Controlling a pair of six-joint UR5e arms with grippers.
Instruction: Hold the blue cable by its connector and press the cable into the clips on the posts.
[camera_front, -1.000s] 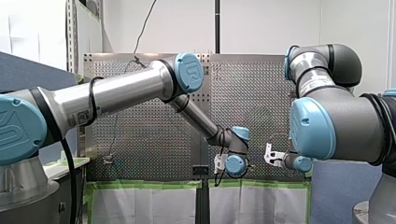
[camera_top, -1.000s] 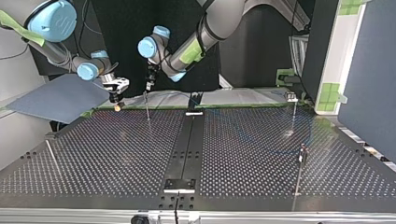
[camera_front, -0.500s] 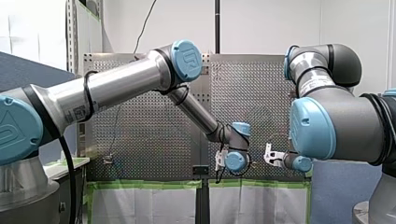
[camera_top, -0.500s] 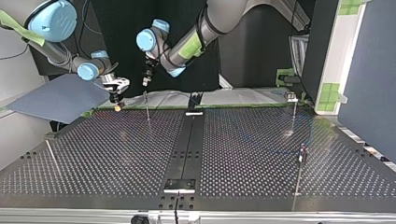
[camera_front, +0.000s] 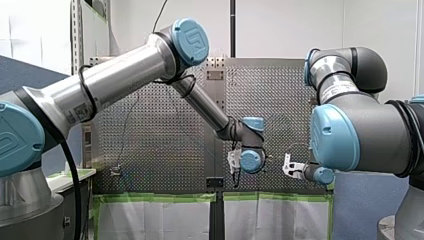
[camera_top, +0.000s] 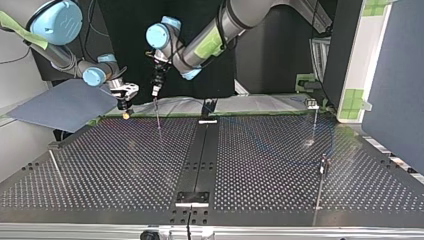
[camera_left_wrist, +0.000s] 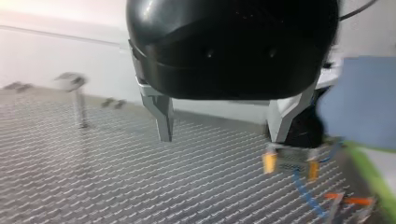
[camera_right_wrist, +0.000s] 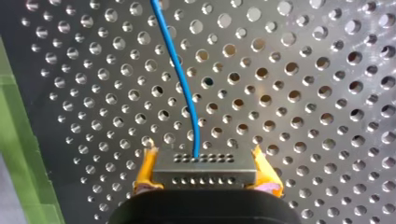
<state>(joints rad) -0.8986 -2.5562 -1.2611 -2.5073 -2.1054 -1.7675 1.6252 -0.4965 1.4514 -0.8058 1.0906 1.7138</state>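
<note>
My right gripper (camera_right_wrist: 205, 166) clamps one connector (camera_right_wrist: 204, 173); one blue cable (camera_right_wrist: 180, 74) runs ahead. My left gripper (camera_left_wrist: 222, 136): two fingers spread apart.

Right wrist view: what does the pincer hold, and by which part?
My right pincer holds the thin blue cable by its grey rectangular connector, clamped between the yellow pads.

Perforated table (camera_top: 280, 165) and its surroundings.
A black strip (camera_top: 199, 155) runs down the table's middle. Green tape (camera_front: 150, 197) borders one edge, with white sheeting (camera_front: 150, 220) just past it, and a blue-grey board (camera_top: 60, 106) lies at the top view's left.
</note>
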